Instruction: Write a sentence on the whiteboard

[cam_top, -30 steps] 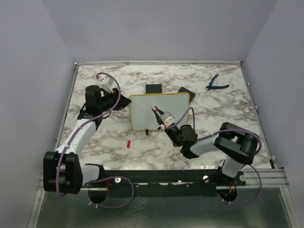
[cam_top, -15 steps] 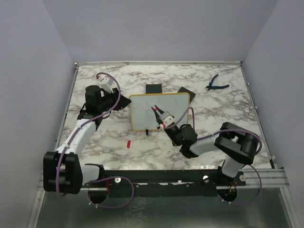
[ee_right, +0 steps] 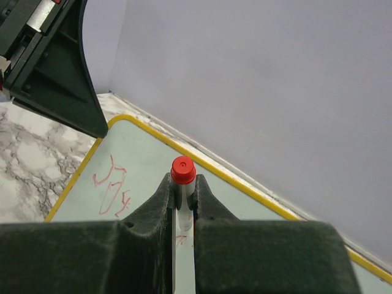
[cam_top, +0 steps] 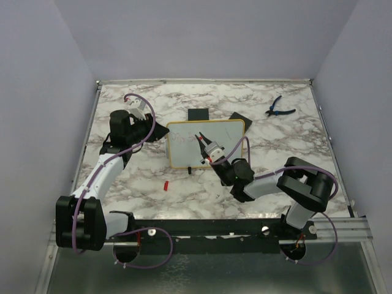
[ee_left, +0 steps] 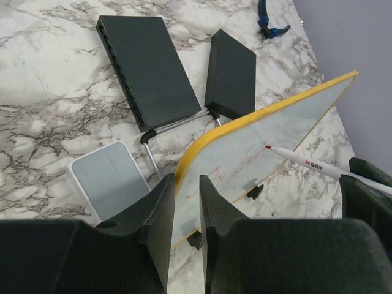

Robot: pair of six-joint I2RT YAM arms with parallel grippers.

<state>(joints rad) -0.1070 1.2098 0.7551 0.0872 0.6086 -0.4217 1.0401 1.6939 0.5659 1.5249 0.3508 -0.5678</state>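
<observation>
left tool [ee_left: 187,184] pinched whiteboard [ee_left: 257,138] frame to steady it | right tool [ee_right: 184,191] pinched marker [ee_left: 306,160], tip at board to write sentence [ee_right: 110,184]

From above, the sentence [cam_top: 184,137] on the whiteboard [cam_top: 184,154] is too faint and small to read, and the right gripper [cam_top: 205,147] covers the board's middle. A small red thing [cam_top: 166,184] just in front of the whiteboard is too small to name.

In the left wrist view the whiteboard's near edge is hidden between the fingers of the left gripper [ee_left: 187,211]. The marker [ee_left: 306,162] over the board has its back end hidden behind the right gripper, and the blue pliers [ee_left: 269,21] beyond the board are cut by the top edge.

In the right wrist view most of the marker's barrel is buried between the fingers, and the red strokes on the whiteboard cannot be read as letters.
</observation>
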